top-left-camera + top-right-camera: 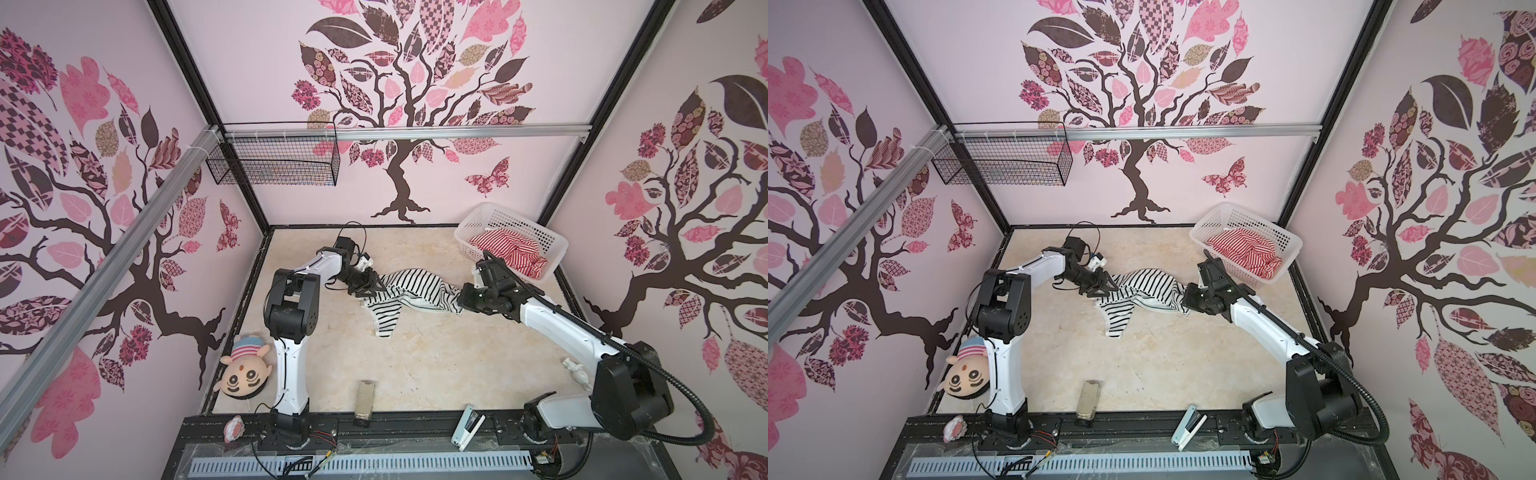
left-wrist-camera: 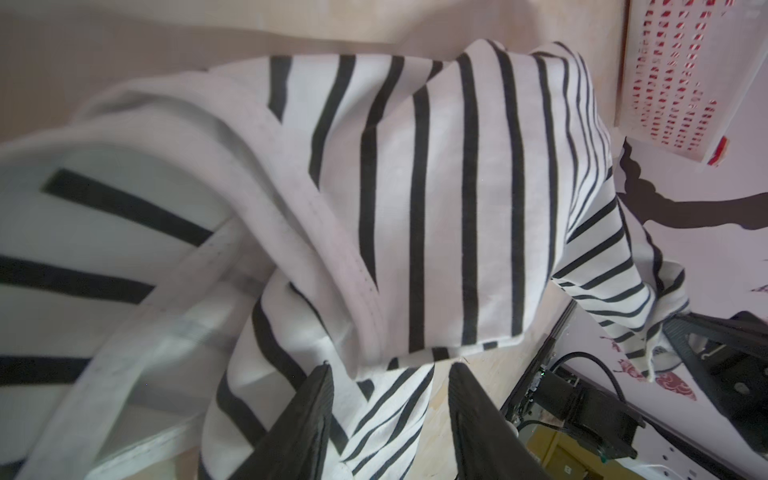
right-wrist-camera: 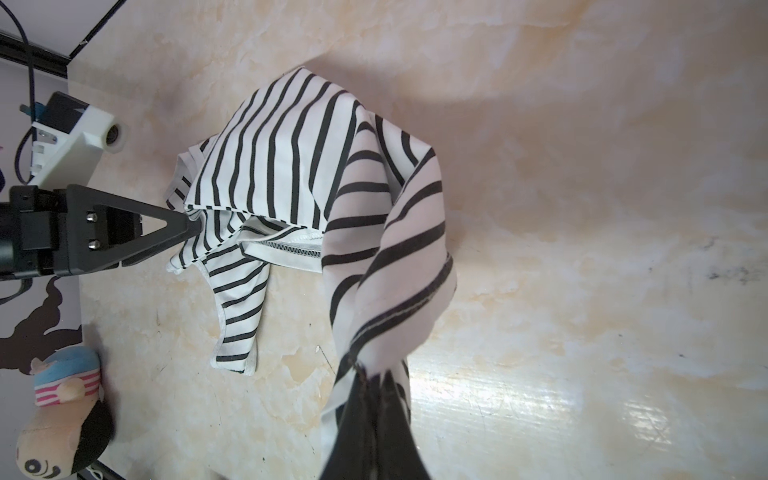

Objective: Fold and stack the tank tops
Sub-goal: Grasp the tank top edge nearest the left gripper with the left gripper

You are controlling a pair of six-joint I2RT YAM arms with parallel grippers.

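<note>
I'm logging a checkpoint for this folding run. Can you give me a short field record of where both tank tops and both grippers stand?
black-and-white tank top: crumpled, unfolded, on the table
red-and-white tank top: bunched inside the white basket
left gripper: jaws apart, with the black-and-white top's edge between them
right gripper: shut on the same top's opposite end
stack: not started

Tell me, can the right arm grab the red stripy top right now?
Probably not yet: the right fingers are clamped on the black-and-white top. The red-and-white top lies uncovered in the basket nearby.
</note>
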